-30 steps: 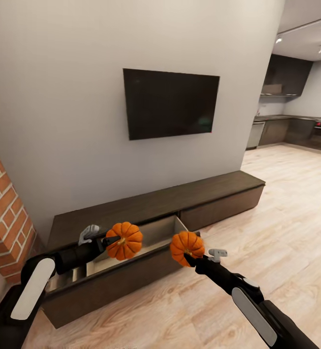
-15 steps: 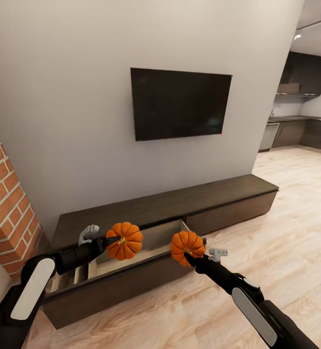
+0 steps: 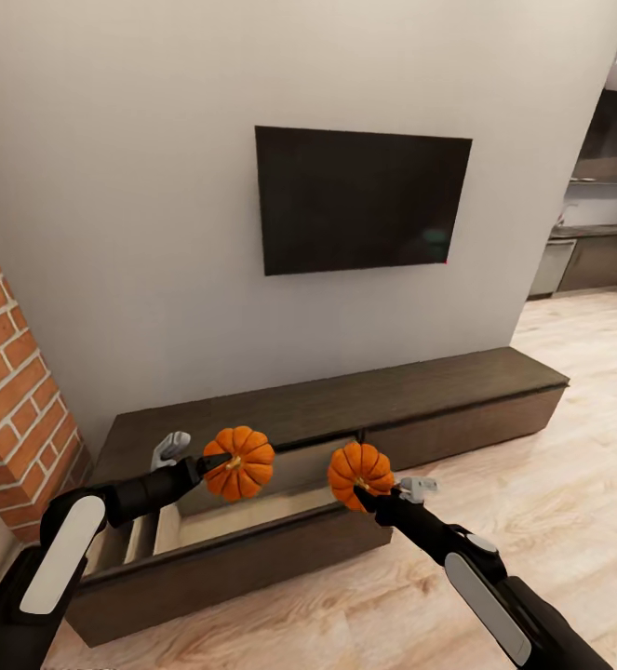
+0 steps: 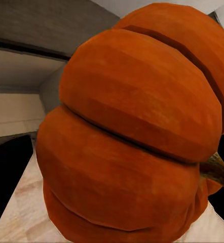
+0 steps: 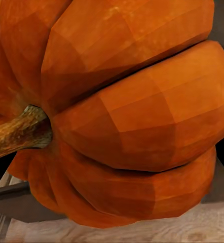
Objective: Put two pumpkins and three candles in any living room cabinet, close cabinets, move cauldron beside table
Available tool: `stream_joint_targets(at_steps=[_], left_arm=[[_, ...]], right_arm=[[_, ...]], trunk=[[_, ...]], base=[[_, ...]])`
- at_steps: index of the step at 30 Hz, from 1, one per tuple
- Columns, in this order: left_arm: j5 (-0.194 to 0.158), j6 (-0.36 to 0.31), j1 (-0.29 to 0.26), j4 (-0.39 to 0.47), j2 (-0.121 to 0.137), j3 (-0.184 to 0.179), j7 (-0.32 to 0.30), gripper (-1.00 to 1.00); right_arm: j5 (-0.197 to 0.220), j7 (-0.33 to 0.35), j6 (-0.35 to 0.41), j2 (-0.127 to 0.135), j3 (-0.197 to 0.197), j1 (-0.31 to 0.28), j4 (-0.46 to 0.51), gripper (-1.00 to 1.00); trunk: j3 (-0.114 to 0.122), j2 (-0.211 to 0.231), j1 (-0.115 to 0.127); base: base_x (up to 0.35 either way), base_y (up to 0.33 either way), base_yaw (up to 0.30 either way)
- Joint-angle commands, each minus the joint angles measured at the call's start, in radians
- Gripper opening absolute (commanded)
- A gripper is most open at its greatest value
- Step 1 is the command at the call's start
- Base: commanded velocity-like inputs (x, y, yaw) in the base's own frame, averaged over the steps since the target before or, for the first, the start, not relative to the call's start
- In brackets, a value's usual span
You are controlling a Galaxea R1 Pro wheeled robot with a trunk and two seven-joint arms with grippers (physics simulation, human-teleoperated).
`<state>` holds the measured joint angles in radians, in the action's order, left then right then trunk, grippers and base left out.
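Cabinet (image 3: 345, 402): long low dark-brown unit against the grey wall, under the TV (image 3: 362, 198). Everything below is placed relative to it.
Open drawer (image 3: 243, 521): pulled out at the cabinet's left half, pale wood inside, front panel toward the robot. A second, narrower pale compartment (image 3: 131, 542) shows further left, also open.
Left gripper (image 3: 213, 462): clamped on the left pumpkin (image 3: 239, 462), fingers buried behind the fruit. Held in the air above the open drawer, over its back-left part, not touching the wood.
Left pumpkin, left wrist view (image 4: 137, 131): orange ribs close up, brown stem at one edge, drawer interior and floor behind it.
Right gripper (image 3: 368, 491): clamped on the right pumpkin (image 3: 360, 474). Held in the air above the drawer's right front corner, close to the closed drawer front to the right.
Right pumpkin, right wrist view (image 5: 127, 111): ribs and brown stem (image 5: 18, 132) close up, strip of wooden floor and dark cabinet edge behind it.
Pumpkins to each other: side by side, apart, roughly level, left one slightly higher.
Rest of cabinet: right-half drawer fronts shut flush.
Brick pillar (image 3: 15, 372): just beyond the cabinet's left end.
Kitchen units (image 3: 592, 251): well past the cabinet's right end.
Floor (image 3: 531, 521): light wood planks in front of the cabinet.
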<state>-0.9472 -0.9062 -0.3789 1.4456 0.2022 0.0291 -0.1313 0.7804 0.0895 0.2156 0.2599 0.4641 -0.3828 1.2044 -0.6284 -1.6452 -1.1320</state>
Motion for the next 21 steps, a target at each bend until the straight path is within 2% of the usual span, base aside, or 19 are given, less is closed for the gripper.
stream_joint_targets(at_steps=[1,9,21], left_arm=[[0.007,-0.005,-0.001,0.000,0.000,0.001,-0.007,-1.00],[0.007,-0.005,-0.001,-0.001,0.000,0.002,-0.008,-1.00],[0.005,-0.005,-0.001,-0.004,0.000,0.003,-0.008,-1.00]], right_arm=[[0.008,0.000,0.003,0.001,0.001,-0.001,0.001,-1.00],[0.008,0.000,0.003,0.001,0.001,-0.001,0.001,-1.00],[0.008,0.001,0.002,0.001,0.001,-0.001,0.001,-1.00]], trunk=[[-0.001,-0.001,0.000],[-0.001,-0.001,0.000],[-0.001,-0.001,0.000]], base=[[0.124,-0.298,0.266],[0.025,-0.231,0.267],[0.000,-0.013,0.268]])
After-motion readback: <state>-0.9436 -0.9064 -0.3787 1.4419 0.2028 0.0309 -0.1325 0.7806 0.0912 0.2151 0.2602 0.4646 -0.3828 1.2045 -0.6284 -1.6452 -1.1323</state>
